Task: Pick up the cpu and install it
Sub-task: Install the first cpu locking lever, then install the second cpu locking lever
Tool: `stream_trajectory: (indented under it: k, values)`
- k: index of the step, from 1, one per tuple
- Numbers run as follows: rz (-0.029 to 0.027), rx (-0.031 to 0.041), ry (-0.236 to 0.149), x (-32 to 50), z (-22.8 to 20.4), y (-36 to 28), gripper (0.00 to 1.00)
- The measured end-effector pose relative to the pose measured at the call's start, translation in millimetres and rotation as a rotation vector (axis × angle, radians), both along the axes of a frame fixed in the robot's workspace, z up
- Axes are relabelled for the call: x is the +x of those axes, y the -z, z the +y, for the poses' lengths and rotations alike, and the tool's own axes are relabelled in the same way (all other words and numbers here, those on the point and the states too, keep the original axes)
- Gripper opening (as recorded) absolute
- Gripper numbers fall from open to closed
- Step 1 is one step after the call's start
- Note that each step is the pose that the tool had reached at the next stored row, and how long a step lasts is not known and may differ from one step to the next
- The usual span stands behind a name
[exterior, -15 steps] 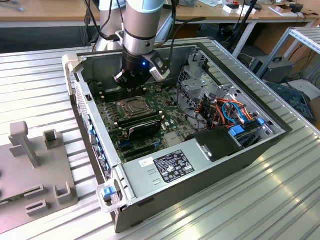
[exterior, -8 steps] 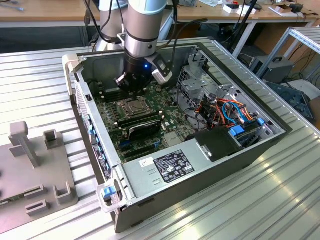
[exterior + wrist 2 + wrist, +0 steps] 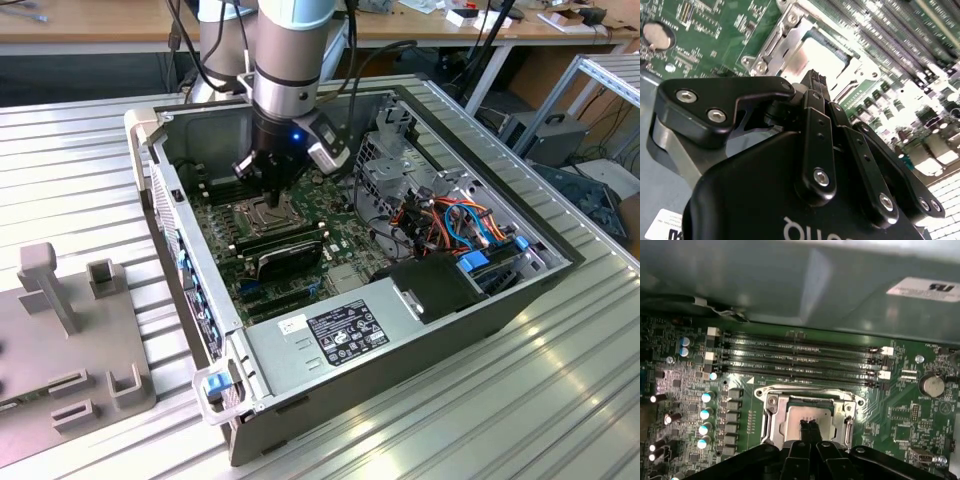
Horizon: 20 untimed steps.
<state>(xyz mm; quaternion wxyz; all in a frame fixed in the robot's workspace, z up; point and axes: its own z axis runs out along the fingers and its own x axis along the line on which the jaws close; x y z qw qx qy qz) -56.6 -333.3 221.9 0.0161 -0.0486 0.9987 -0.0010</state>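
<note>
1. I see the cpu (image 3: 807,421) lying flat in the socket frame (image 3: 771,412) on the motherboard (image 3: 900,427), silver top up. In the second wrist view it shows as a bright square (image 3: 815,57) inside the frame (image 3: 771,42), glare washing out its surface.
2. The gripper (image 3: 809,429) sits right over the cpu. Its two fingertips are pressed together with no gap between them, and nothing is pinched. In the first wrist view the tips overlap the cpu's near edge (touching or just above, I cannot tell).
3. In the second wrist view the gripper (image 3: 815,81) points down at the socket, tips together.
4. Four memory slots (image 3: 800,357) run alongside the frame, between it and the case wall (image 3: 790,285).
5. A coin cell (image 3: 931,385) sits on the board, well apart from the socket; a row of capacitors (image 3: 705,415) stands on the opposite side.
6. In the exterior view the arm (image 3: 290,60) reaches down into the open case (image 3: 150,150), gripper (image 3: 268,195) low over the board (image 3: 225,235). A black card (image 3: 290,258) lies just beside the socket, a cable bundle (image 3: 450,220) towards the exterior view's right, and the power supply (image 3: 340,330) nearest the camera.
7. The case rests on a ribbed metal table (image 3: 520,400); a grey fixture (image 3: 60,330) stands at the exterior view's left.
</note>
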Motion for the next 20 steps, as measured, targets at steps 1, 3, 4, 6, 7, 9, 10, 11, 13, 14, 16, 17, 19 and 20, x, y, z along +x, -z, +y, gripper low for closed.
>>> stream_trajectory:
  k: [1, 3, 4, 6, 7, 9, 10, 11, 13, 14, 16, 17, 19, 20]
  values:
    - [0.0, -0.0022, 0.0, 0.0, 0.0, -0.1, 0.11]
    - [0.0, -0.0043, 0.001, -0.1, 0.0, -1.4, 0.11]
    - [0.0, -0.0043, 0.001, -0.1, 0.0, -2.5, 0.11]
    - [-0.0001, -0.0043, 0.002, -0.1, -0.1, -5.6, 0.11]
    - [-0.0002, -0.0042, 0.003, -0.1, -0.2, -6.6, 0.11]
    - [-0.0002, -0.004, 0.003, -0.1, -0.3, -6.9, 0.11]
    - [-0.0002, -0.004, 0.003, -0.1, -0.3, -6.9, 0.11]
    - [-0.0002, -0.0041, 0.003, -0.1, -0.3, -7.0, 0.11]
    - [-0.0001, -0.0043, 0.003, -0.1, -0.3, -7.0, 0.11]
    - [-0.0001, -0.0043, 0.003, -0.1, -0.3, -7.0, 0.11]
    - [-0.0001, -0.0042, 0.003, -0.1, -0.3, -7.0, 0.11]
    - [-0.0001, -0.0042, 0.003, -0.1, -0.3, -7.0, 0.11]
    - [-0.0001, -0.0043, 0.003, -0.1, -0.3, -7.0, 0.11]
    - [-0.0001, -0.0042, 0.003, -0.1, -0.3, -7.0, 0.11]
